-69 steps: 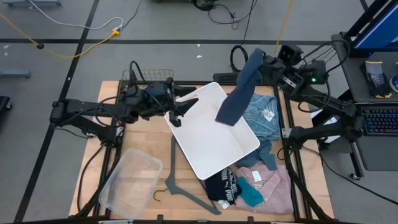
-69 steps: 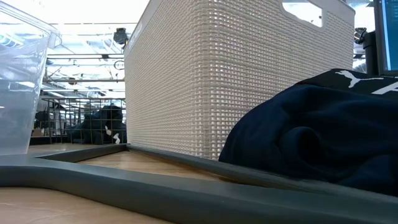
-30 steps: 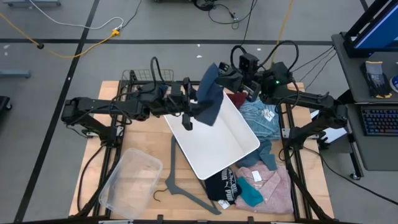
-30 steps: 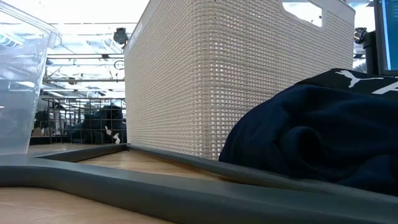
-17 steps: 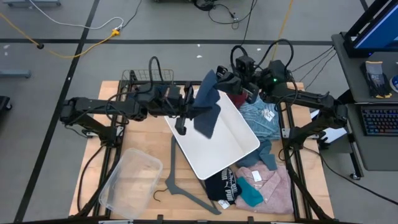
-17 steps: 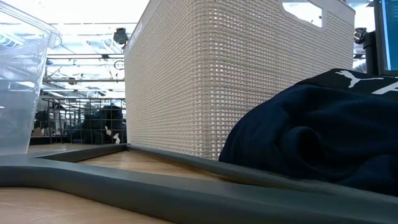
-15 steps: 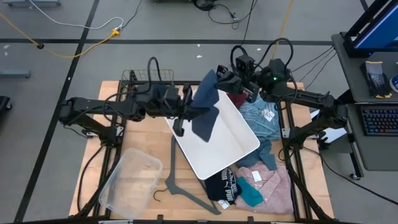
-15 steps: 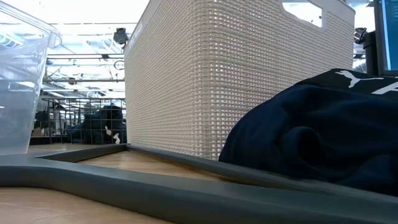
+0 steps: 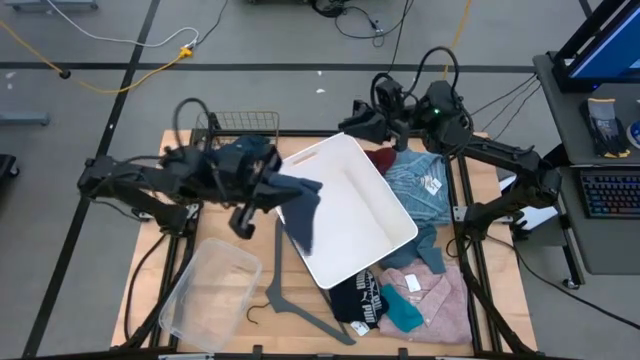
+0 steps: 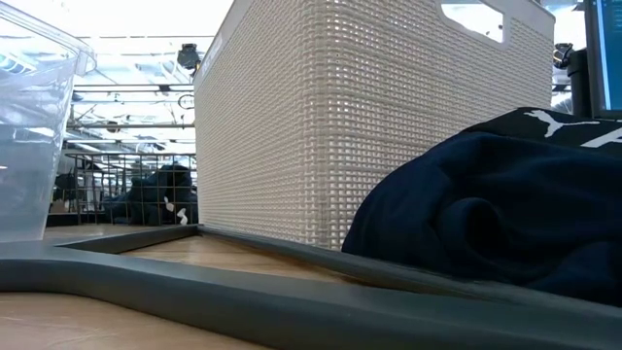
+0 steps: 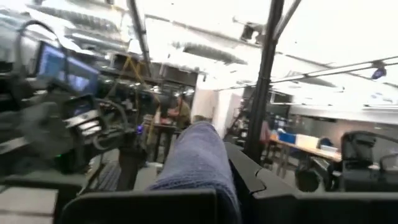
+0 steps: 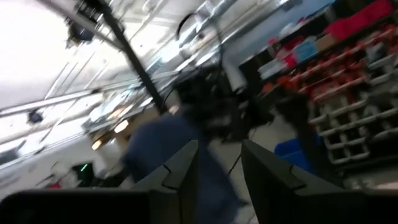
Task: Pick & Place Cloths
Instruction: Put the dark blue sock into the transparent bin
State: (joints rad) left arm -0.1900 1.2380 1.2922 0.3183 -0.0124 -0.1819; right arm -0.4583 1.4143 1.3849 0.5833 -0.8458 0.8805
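A navy cloth point(image 9: 303, 212) hangs from my left gripper point(image 9: 285, 186), which is shut on it over the left rim of the white woven basket point(image 9: 360, 215). In the left wrist view the cloth point(image 11: 199, 163) bulges out between the fingers. My right gripper point(image 9: 352, 118) stands open above the basket's far corner, empty; its wrist view shows its fingertips point(image 12: 219, 167) apart. More cloths lie right of and in front of the basket: light-blue point(image 9: 422, 186), maroon point(image 9: 381, 158), pink point(image 9: 432, 296), teal point(image 9: 402, 311) and black with white print point(image 9: 356, 300). My left gripper pinches a bunched upper part of the navy cloth point(image 11: 205, 186) between its two fingers. The fingers come roughly level from the table's left. The rest of the cloth hangs slack below them, its lower end point(image 9: 306, 242) over the basket's left wall.
A grey hanger point(image 9: 283, 290) lies in front of the basket, and a clear plastic tub point(image 9: 205, 296) stands at the near left. A wire basket point(image 9: 236, 124) is at the far left. In the low view the white basket point(image 10: 369, 126) and the black cloth point(image 10: 486, 209) fill the foreground.
My left gripper has shut on the navy cloth, and my right gripper has opened and let it go. My left gripper has then swung toward the table's left and near edge, carrying the cloth from above the basket's far corner to its left rim. My right gripper has come lower and toward the table's left.
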